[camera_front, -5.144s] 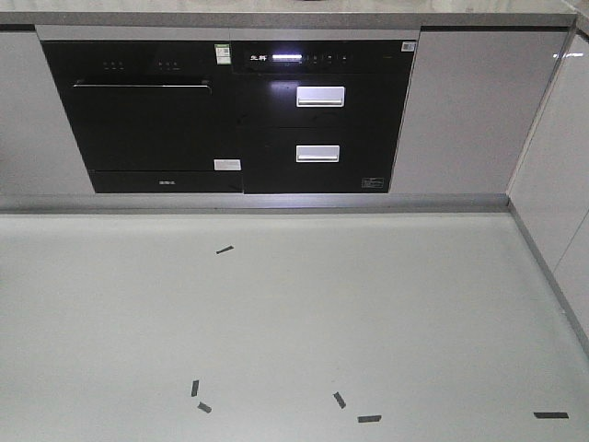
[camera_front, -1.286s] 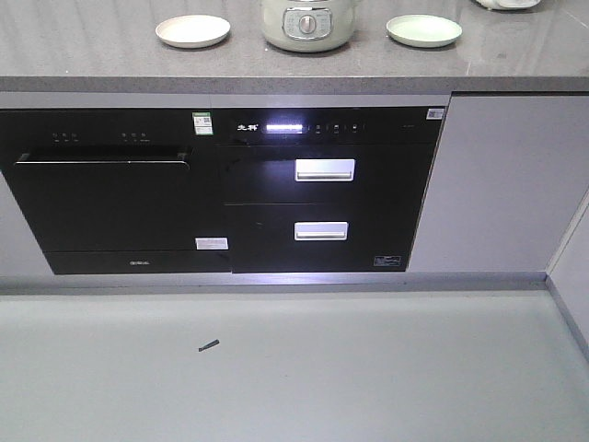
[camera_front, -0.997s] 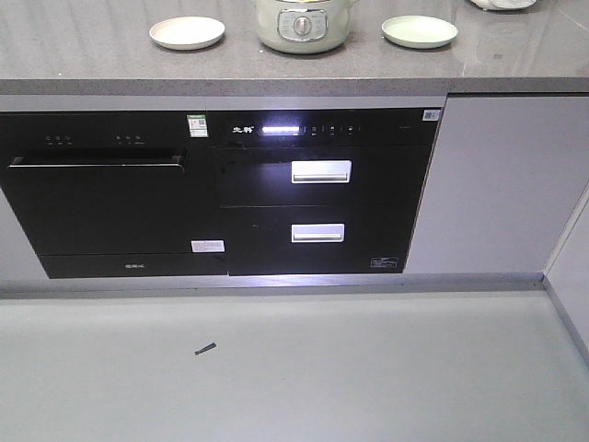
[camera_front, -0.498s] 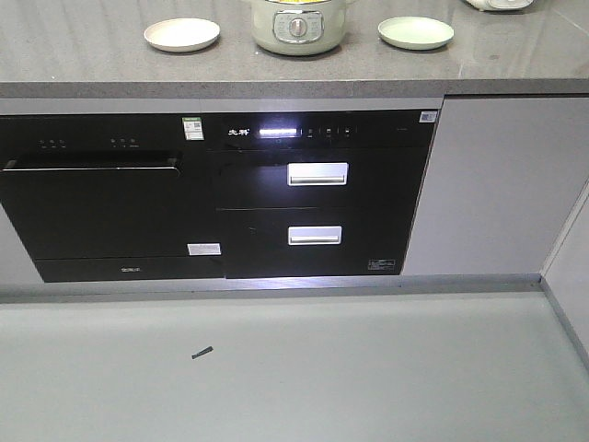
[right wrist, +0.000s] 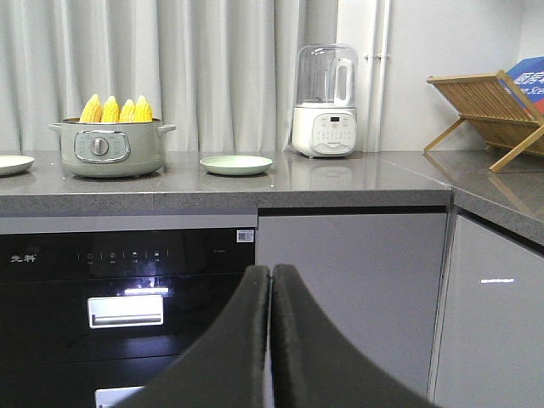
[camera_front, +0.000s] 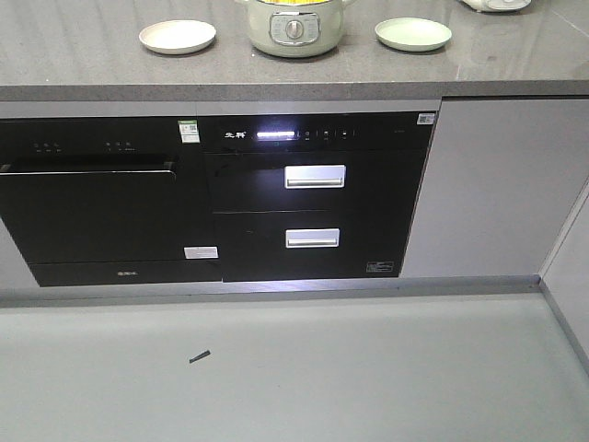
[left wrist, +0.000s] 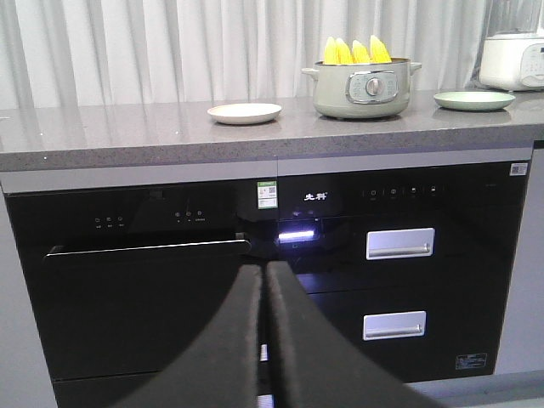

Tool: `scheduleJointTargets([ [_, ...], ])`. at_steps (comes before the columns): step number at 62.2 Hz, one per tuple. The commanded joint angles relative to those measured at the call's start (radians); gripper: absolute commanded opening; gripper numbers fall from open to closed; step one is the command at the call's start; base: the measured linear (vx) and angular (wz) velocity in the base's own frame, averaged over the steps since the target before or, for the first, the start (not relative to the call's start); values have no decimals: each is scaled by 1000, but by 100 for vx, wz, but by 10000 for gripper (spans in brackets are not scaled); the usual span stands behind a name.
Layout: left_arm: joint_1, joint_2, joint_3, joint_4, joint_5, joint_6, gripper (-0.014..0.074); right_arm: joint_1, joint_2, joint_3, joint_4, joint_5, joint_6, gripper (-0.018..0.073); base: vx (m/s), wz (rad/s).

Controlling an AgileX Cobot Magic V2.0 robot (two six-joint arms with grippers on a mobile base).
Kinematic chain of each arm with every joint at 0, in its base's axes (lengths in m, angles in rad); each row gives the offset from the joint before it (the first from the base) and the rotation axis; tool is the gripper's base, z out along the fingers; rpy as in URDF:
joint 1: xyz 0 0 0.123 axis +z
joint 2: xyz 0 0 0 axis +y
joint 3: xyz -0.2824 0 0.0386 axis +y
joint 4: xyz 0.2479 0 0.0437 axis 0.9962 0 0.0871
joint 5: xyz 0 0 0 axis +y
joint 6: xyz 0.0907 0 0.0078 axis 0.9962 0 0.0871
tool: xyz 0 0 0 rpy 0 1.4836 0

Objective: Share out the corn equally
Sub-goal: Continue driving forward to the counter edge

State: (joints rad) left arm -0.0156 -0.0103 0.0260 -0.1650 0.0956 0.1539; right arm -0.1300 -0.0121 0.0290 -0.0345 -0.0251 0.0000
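Observation:
Several yellow cobs of corn [left wrist: 357, 52] [right wrist: 117, 110] stand upright in a pale green electric pot [left wrist: 364, 88] [right wrist: 110, 149] [camera_front: 293, 29] on the grey counter. A cream plate [left wrist: 245, 112] [camera_front: 178, 36] lies left of the pot and a light green plate [left wrist: 474, 100] [right wrist: 236, 164] [camera_front: 413, 33] right of it; both hold nothing. My left gripper [left wrist: 264, 270] is shut on nothing, in front of the black appliance doors. My right gripper [right wrist: 270, 274] is also shut on nothing, at about counter height. Both are far from the pot.
Black built-in appliances [camera_front: 212, 198] with silver drawer handles [camera_front: 315, 176] sit under the counter [camera_front: 92, 64]. A white blender [right wrist: 325, 102] stands right of the green plate, and a wooden dish rack [right wrist: 489, 115] on the side counter. Grey floor [camera_front: 294, 368] lies ahead, with a black tape mark [camera_front: 199, 356].
The front view has risen and come closer to the counter; the plates and pot came into sight and slid slightly down the frame. Floor tape marks dropped out of view.

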Motion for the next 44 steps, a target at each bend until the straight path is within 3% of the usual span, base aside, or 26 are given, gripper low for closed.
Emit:
scheduleJointTargets([
  [1, 0, -17, 15, -4, -71, -4, -6, -4, -3, 8, -7, -82, 0, -3, 3, -1],
  [44, 0, -17, 15, -4, -71, -4, -6, -4, -3, 8, -7, -82, 0, -3, 6, 0],
])
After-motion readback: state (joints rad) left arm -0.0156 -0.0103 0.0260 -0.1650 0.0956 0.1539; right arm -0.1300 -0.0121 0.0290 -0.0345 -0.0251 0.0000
